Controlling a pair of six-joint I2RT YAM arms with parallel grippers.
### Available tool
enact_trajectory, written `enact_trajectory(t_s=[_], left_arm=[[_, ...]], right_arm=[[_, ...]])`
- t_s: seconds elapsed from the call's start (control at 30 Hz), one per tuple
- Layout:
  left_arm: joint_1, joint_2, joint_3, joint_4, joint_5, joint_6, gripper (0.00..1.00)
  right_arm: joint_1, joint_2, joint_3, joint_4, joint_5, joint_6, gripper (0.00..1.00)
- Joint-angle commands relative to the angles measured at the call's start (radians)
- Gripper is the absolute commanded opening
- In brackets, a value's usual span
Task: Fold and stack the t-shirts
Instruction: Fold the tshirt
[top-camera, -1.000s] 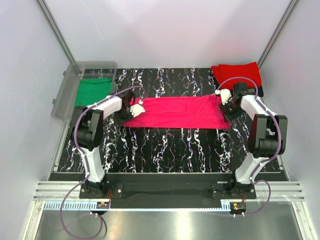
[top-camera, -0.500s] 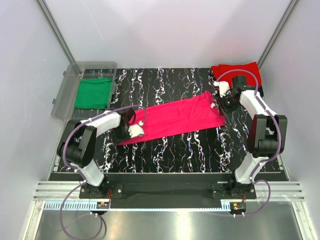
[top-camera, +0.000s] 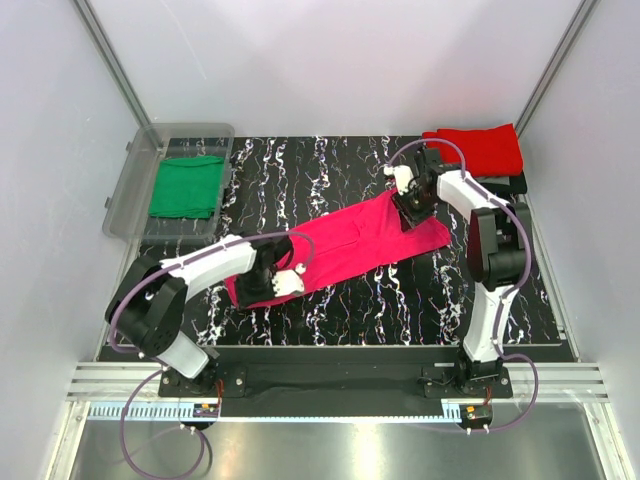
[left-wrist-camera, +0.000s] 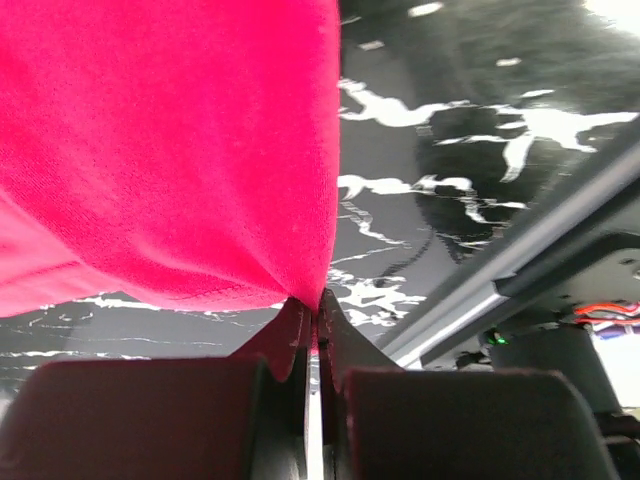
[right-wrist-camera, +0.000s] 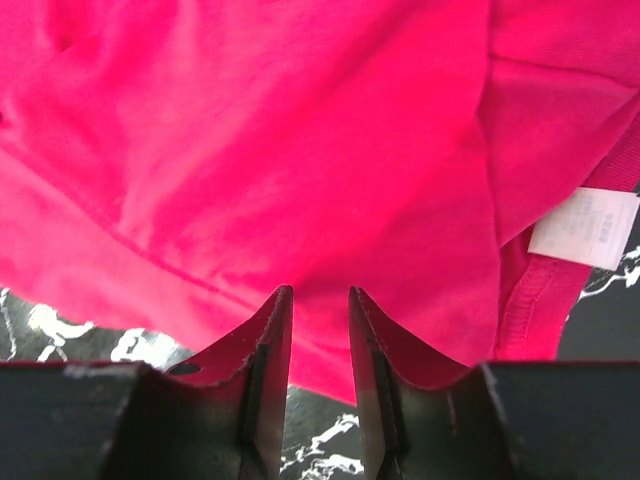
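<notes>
Since a second earlier, both my arms had swung. The left pincer (top-camera: 283, 283) had dragged its end of the pink shirt (top-camera: 350, 240) toward the near edge. The right pincer (top-camera: 410, 193) had taken the other end leftward and farther back. The shirt then lay as a slanted band across the table (top-camera: 330, 300), no longer straight across.

My left pincer was fully closed, nipping only the very rim of the cloth at its tips. The right pincer's jaws stood a little apart over the far end, with pink cloth showing in the gap and the white label (right-wrist-camera: 585, 228) just to the right. I could not tell whether it truly gripped the cloth.

The red shirt (top-camera: 480, 150) lay folded at the far right corner. The green shirt (top-camera: 185, 185) lay in the bin (top-camera: 122, 195) at the far left.

The left hold seemed the likeliest to fail. With so little cloth between the jaws, a firm pull could let the rim slip free and drop that end. If the right jaws held nothing, that end would stay put while the left pulled, and the fold would come out skewed or bunched. The right arm also worked near the red shirt, so a wide swing might nudge it out of shape.
</notes>
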Motion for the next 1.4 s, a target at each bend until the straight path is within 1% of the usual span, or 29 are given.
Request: enact_trajectory(t_s=[0.0,0.07,0.17,0.2,0.3,0.37,0.4,0.47,0.5,0.53,0.67,0.7,0.73,0.8,0.93,1.0,1.07,1.1,1.17,1.2,1.27,1.3,1.33,1.37], left_arm=[[-0.053,-0.039,0.041,-0.058,0.024,-0.030,0.00],[-0.074,-0.041,0.050,-0.065,0.047,-0.031,0.00],[-0.126,-0.041,0.069,-0.070,0.047,-0.034,0.00],[-0.136,-0.040,0.078,-0.070,0.048,-0.036,0.00],[-0.171,-0.026,0.104,-0.078,0.053,-0.036,0.00],[-0.204,-0.006,0.115,-0.078,0.059,-0.040,0.00],[-0.217,0.002,0.126,-0.078,0.062,-0.046,0.00],[-0.254,0.029,0.141,-0.079,0.076,-0.056,0.00],[-0.266,0.039,0.158,-0.078,0.084,-0.066,0.00],[-0.278,0.060,0.168,-0.078,0.090,-0.071,0.00],[-0.344,0.140,0.248,-0.076,0.113,-0.089,0.00],[-0.355,0.163,0.295,-0.076,0.116,-0.102,0.00],[-0.369,0.209,0.322,-0.079,0.117,-0.105,0.00],[-0.410,0.253,0.397,-0.085,0.120,-0.108,0.00],[-0.473,0.347,0.484,-0.098,0.145,-0.117,0.00],[-0.496,0.358,0.506,-0.101,0.154,-0.122,0.00],[-0.505,0.359,0.503,-0.101,0.154,-0.125,0.00],[-0.507,0.358,0.500,-0.101,0.153,-0.126,0.00],[-0.505,0.353,0.492,-0.096,0.144,-0.126,0.00],[-0.507,0.350,0.489,-0.093,0.137,-0.128,0.00],[-0.507,0.347,0.491,-0.090,0.124,-0.129,0.00],[-0.507,0.346,0.497,-0.088,0.124,-0.131,0.00],[-0.508,0.347,0.501,-0.090,0.125,-0.131,0.00],[-0.510,0.350,0.511,-0.090,0.127,-0.132,0.00]], right_arm=[[-0.004,0.030,0.072,0.000,0.027,0.026,0.36],[-0.002,0.069,0.094,-0.003,0.034,0.026,0.36],[0.010,0.151,0.179,-0.040,0.037,0.024,0.35],[0.013,0.173,0.237,-0.052,0.034,0.024,0.35],[0.030,0.266,0.333,-0.085,0.029,0.023,0.35],[0.038,0.349,0.446,-0.120,0.026,0.021,0.35],[0.038,0.380,0.539,-0.135,0.020,0.027,0.35],[0.039,0.483,0.650,-0.198,0.011,0.035,0.35],[0.039,0.519,0.777,-0.224,0.000,0.044,0.35],[0.041,0.590,0.842,-0.261,-0.005,0.050,0.35],[0.070,0.676,1.003,-0.247,-0.003,0.029,0.35],[0.085,0.696,1.078,-0.250,-0.003,0.026,0.35],[0.096,0.740,1.123,-0.256,0.004,0.021,0.35],[0.124,0.777,1.231,-0.261,0.024,-0.014,0.35],[0.135,0.773,1.246,-0.148,0.015,0.021,0.36],[0.136,0.756,1.266,-0.134,0.041,0.052,0.37],[0.124,0.693,1.251,-0.134,0.049,0.069,0.38],[0.118,0.632,1.212,-0.131,0.050,0.079,0.38],[0.093,0.569,1.174,-0.131,0.046,0.110,0.39],[0.087,0.507,1.124,-0.129,0.041,0.115,0.40],[0.070,0.442,1.054,-0.125,0.037,0.104,0.40],[0.069,0.411,0.971,-0.120,0.032,0.097,0.40],[0.069,0.353,0.926,-0.115,0.028,0.087,0.40],[0.066,0.330,0.881,-0.111,0.024,0.068,0.40]])
